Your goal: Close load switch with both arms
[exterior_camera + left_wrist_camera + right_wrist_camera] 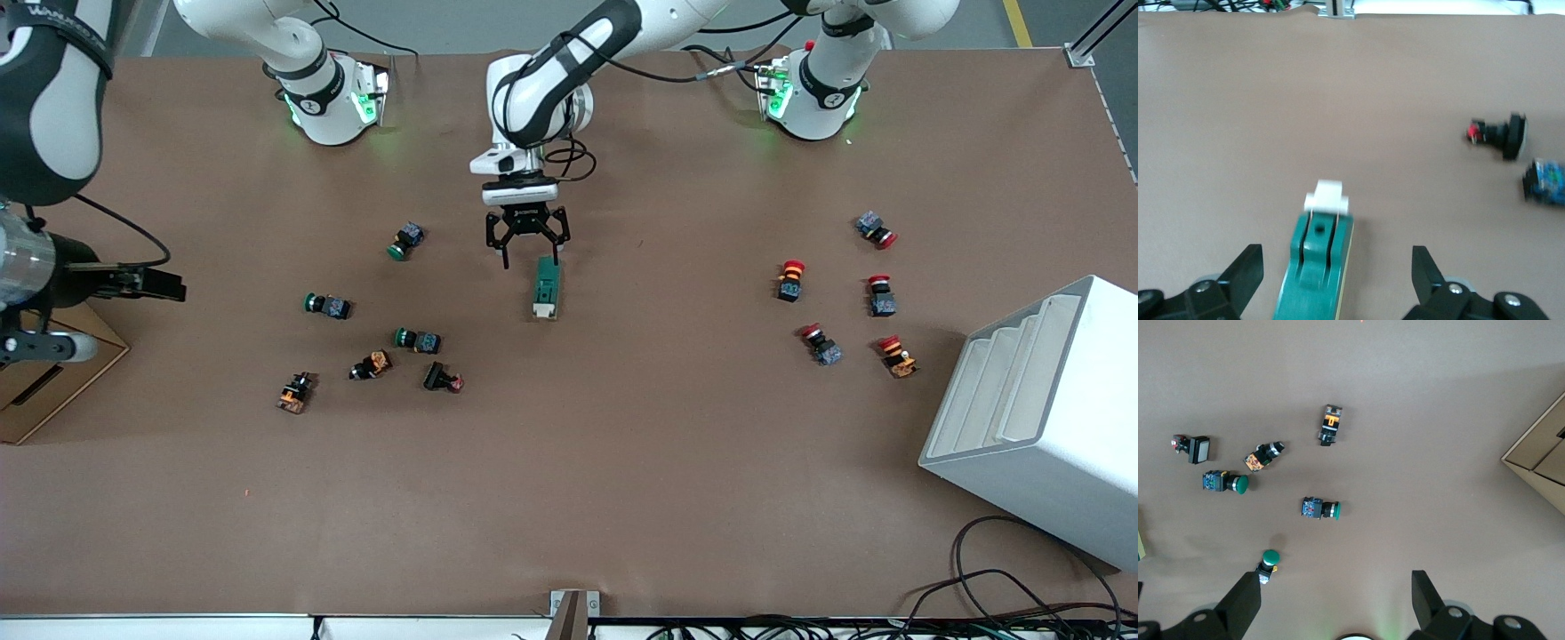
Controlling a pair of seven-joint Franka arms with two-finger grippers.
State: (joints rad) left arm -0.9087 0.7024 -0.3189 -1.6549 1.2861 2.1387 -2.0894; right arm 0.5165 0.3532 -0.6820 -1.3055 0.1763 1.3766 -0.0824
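- The switch lies flat on the table, directly beneath the left gripper. Its white lever end points away from the gripper.
- Left gripper: fingers spread wide, holding nothing, straddling the switch's green end with clearance on both sides.
- Right gripper: released, empty, waiting high over the green buttons toward its own end of the table.
- Step in hand: moving away from the switch. Next, the left gripper should move clear of the green body, leaving the switch on the table.
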